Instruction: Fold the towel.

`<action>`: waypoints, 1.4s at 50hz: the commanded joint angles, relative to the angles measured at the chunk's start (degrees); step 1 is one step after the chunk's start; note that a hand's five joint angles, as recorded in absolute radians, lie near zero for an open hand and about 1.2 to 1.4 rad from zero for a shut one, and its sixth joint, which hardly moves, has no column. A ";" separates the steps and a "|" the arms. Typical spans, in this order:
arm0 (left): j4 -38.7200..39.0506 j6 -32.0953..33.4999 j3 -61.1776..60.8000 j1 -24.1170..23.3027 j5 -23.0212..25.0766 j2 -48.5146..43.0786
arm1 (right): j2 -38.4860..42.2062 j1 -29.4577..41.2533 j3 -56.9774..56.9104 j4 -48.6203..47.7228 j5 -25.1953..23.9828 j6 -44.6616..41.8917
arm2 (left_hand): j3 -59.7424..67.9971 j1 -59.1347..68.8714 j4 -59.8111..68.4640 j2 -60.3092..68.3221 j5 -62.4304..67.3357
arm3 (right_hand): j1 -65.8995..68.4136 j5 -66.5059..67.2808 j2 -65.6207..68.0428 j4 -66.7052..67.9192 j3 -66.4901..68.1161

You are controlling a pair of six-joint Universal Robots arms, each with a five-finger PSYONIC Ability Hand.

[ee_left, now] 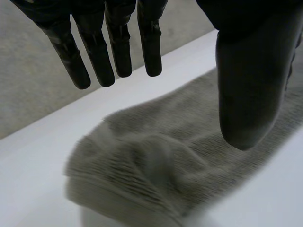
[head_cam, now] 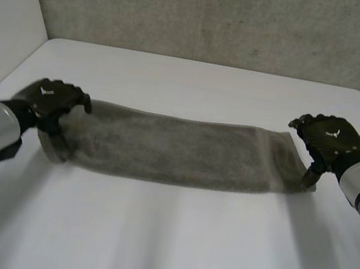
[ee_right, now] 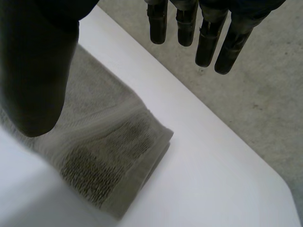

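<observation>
A grey-brown towel (head_cam: pixel 177 149) lies folded into a long strip across the white table (head_cam: pixel 167 244). My left hand (head_cam: pixel 53 102) hovers over the strip's left end, fingers (ee_left: pixel 109 52) straight and thumb apart, holding nothing; that rumpled towel end (ee_left: pixel 142 175) lies below the palm. My right hand (head_cam: pixel 329 140) hovers at the strip's right end, fingers (ee_right: pixel 199 33) straight and spread from the thumb, with the folded towel end (ee_right: pixel 113 151) lying free beneath it.
Grey floor lies beyond the table's far edge. The table's right edge (ee_right: pixel 265 165) runs close beside the right hand, with grey floor beyond it.
</observation>
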 commanded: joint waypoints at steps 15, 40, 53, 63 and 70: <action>16.55 0.14 -6.49 -2.82 -6.84 -5.96 | 11.29 -3.61 1.72 -10.61 -3.29 -1.85 | -0.65 -1.11 -0.64 -0.64 1.53 | 11.55 11.08 10.99 9.75 10.42; 19.54 0.75 -3.86 -2.20 -7.99 -12.64 | 17.26 -6.07 -1.18 -10.79 -5.14 -2.56 | -0.98 -1.44 -0.97 -0.97 1.20 | 35.01 34.53 34.45 33.21 33.88; 21.03 1.01 -3.24 -1.85 -7.81 -14.14 | 19.47 -10.11 -6.36 -10.70 -4.08 -2.82 | -0.99 -1.44 -0.98 -0.97 1.20 | 67.00 66.53 66.44 65.20 65.87; 23.67 1.10 -2.10 -1.85 -8.07 -15.81 | 17.89 -16.70 -7.42 -9.03 -4.52 -3.08 | -0.99 -1.44 -0.98 -0.97 1.20 | 67.00 66.53 66.44 65.20 65.87; 23.14 1.10 -1.31 -1.50 -8.16 -15.98 | 16.66 -16.35 -6.72 -6.92 -4.61 -3.08 | -0.99 -1.44 -0.98 -0.97 1.20 | 67.00 66.53 66.44 65.20 65.87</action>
